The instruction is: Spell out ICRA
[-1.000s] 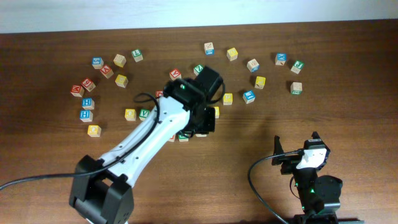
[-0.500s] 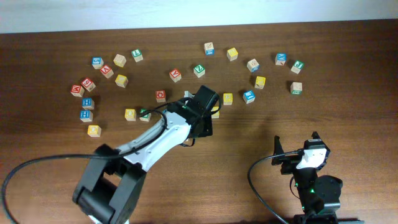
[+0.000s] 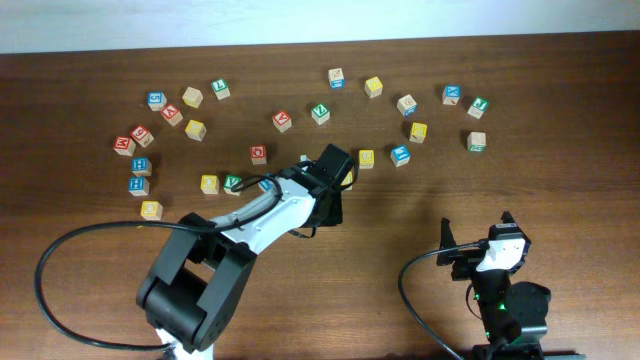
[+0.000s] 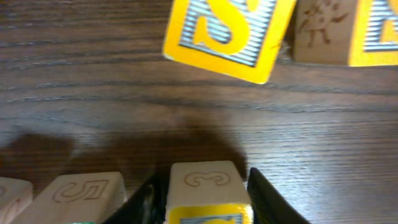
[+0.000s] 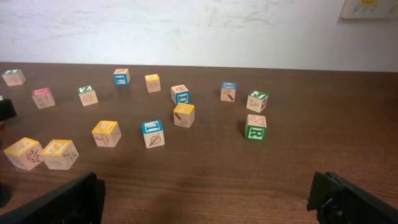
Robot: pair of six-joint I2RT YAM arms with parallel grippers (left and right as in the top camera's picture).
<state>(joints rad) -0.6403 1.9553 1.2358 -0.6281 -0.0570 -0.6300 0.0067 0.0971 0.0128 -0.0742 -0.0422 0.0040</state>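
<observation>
My left gripper (image 3: pixel 331 203) is low at the table's middle. In the left wrist view its fingers (image 4: pixel 205 193) are opening around a wooden block with a yellow face and an engraved 3 (image 4: pixel 205 183). A wooden block engraved with a 5 (image 4: pixel 78 196) lies just to its left. A yellow S block (image 4: pixel 227 31) and another yellow-edged block (image 4: pixel 323 31) lie ahead. My right gripper (image 3: pixel 497 240) is open and empty at the front right (image 5: pixel 205 199). Whether the I, C, R and A blocks are in a row cannot be told.
Several letter blocks are scattered across the far half of the table: a red one (image 3: pixel 258 154), a yellow one (image 3: pixel 366 158), a blue one (image 3: pixel 400 154), a green one (image 3: pixel 477 142) and a group at the far left (image 3: pixel 140 165). The right wrist view shows a green R block (image 5: pixel 255 127).
My left arm has folded down and forward, its wrist now lower over the table's middle. The red block behind it has come into view. The right arm has not moved.
</observation>
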